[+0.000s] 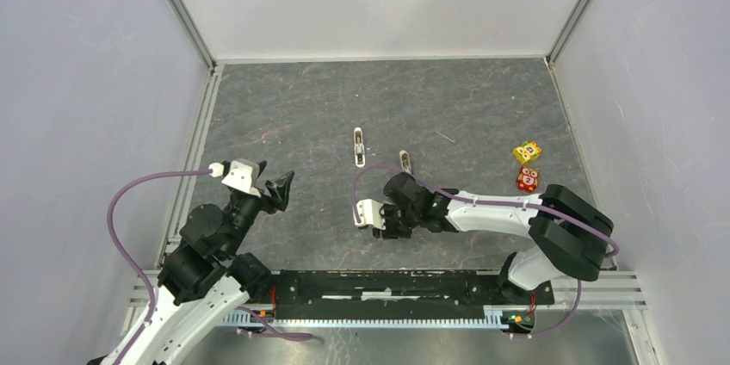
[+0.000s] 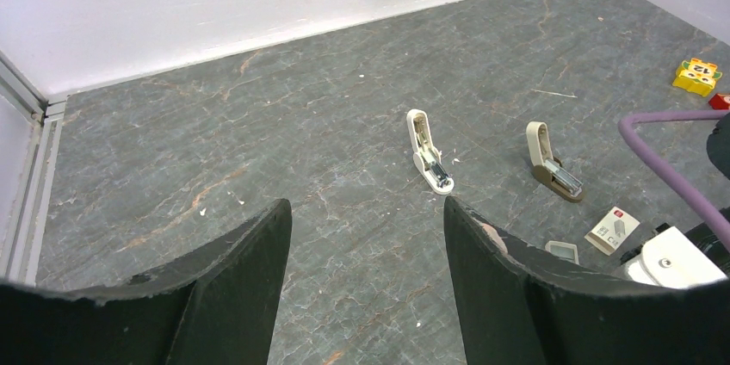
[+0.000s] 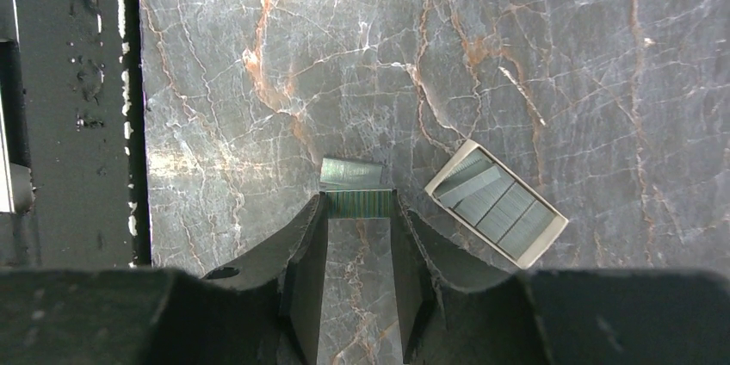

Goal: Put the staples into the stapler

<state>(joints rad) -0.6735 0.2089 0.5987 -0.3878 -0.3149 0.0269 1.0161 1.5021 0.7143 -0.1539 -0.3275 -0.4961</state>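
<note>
Stretches the right arm from its base at 4 o'clock of the counter leftward to about 6 o'clock, forearm low and nearly level, wrist bent so that the right tool points down at a slant. Pinches a staple strip crosswise between narrowed fingertips, one end of the strip against each pad; cannot tell whether the strip is off the counter. Finds a second strip flat on the counter just at 12 o'clock of the pinched one, and the open staple box, filled with further strips, near at 3 o'clock and set askew.

Holds the left arm folded at 8 o'clock, wrist raised above the counter, left tool aimed toward 2 o'clock, its fingers spread wide with nothing between them.

Finds the white stapler at 12 o'clock of the right tool, hinged open and well apart from it, and a brown-based stapler, also open, at 1 o'clock. Shows, in the left wrist view, a red-marked box cover and the open staple box lying side by side close to the right wrist. Finds a yellow cube and a red cube near each other at 3 o'clock of the counter.
</note>
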